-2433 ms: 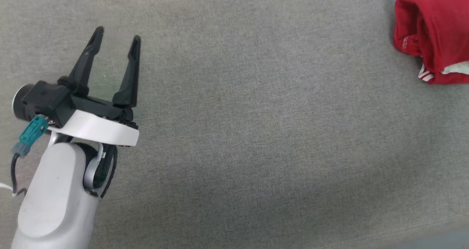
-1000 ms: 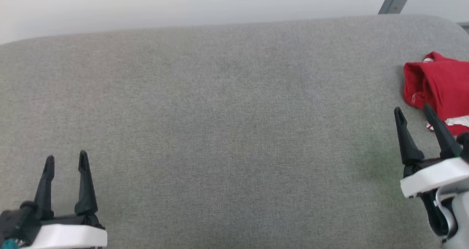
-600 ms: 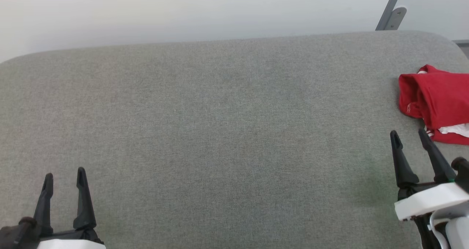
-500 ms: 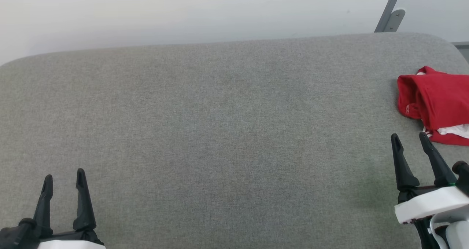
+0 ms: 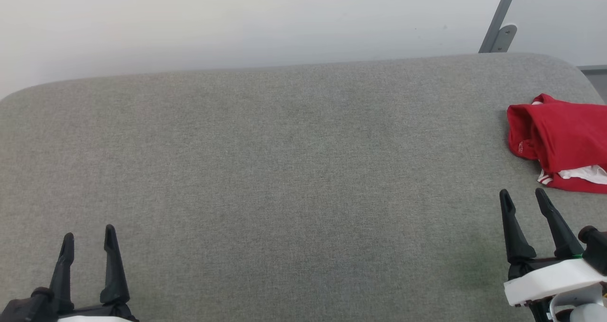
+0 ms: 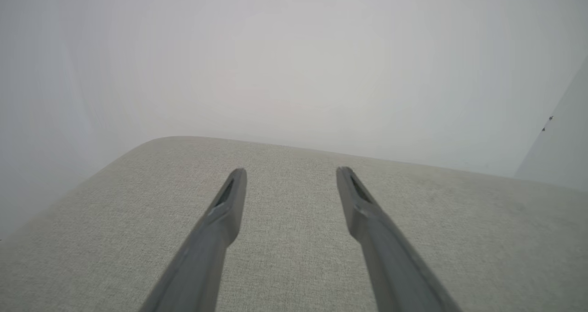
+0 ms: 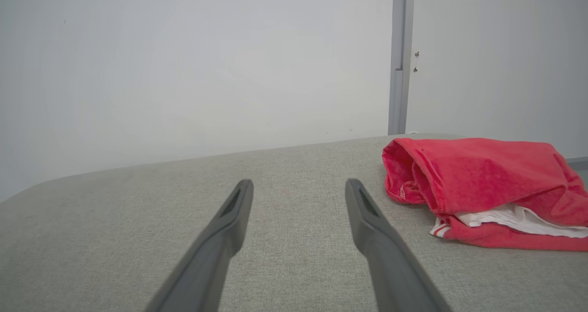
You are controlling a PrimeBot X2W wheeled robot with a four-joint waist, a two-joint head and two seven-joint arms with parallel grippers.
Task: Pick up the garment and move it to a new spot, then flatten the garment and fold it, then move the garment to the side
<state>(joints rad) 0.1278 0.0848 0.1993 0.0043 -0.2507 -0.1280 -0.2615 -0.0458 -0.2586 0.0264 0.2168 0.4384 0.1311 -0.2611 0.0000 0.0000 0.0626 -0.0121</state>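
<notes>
left gripper [image 5: 89, 232]: fingers spread wide, holding nothing | right gripper [image 5: 522, 192]: fingers spread wide, holding nothing | garment [image 5: 564, 137]: folded red bundle, white showing at its near edge, on grey padded surface [image 5: 284, 170], just ahead-right of right gripper's tips, not touching; well apart from left gripper
</notes>
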